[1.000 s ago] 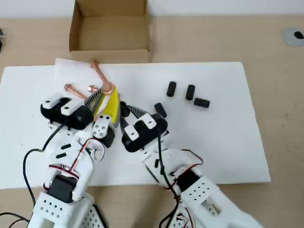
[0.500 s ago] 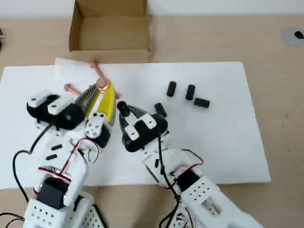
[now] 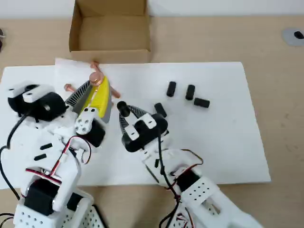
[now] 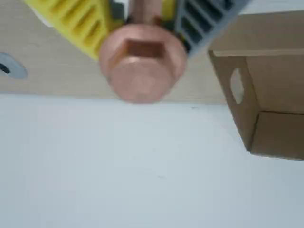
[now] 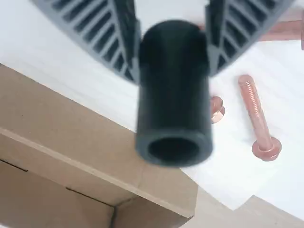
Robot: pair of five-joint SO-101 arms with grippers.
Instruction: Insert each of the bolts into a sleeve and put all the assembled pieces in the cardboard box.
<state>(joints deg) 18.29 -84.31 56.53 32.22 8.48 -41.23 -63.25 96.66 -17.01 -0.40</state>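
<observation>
My left gripper [image 3: 96,85], with one yellow and one grey finger, is shut on a copper bolt [image 3: 97,79]; in the left wrist view the bolt [image 4: 142,64] points head-first at the camera, held above the white sheet. Just to its right my right gripper [image 3: 124,111] is shut on a black sleeve [image 3: 123,108], and the right wrist view shows the sleeve [image 5: 173,90] with its open bore facing out. The cardboard box [image 3: 110,31] stands open at the far edge of the sheet. Three black sleeves [image 3: 190,91] lie in a row to the right, and one more sleeve [image 3: 160,110] lies beside my right gripper.
Loose copper bolts lie on the white sheet [image 3: 213,142] near the box: one bolt [image 3: 68,87] left of my left gripper, another bolt [image 5: 256,118] and a bolt head [image 5: 216,109] in the right wrist view. The box wall [image 4: 266,95] is close to the left gripper.
My left arm has swung back and to the left, carrying the bolt toward the far edge and away from the sleeve. The right arm has kept still.
</observation>
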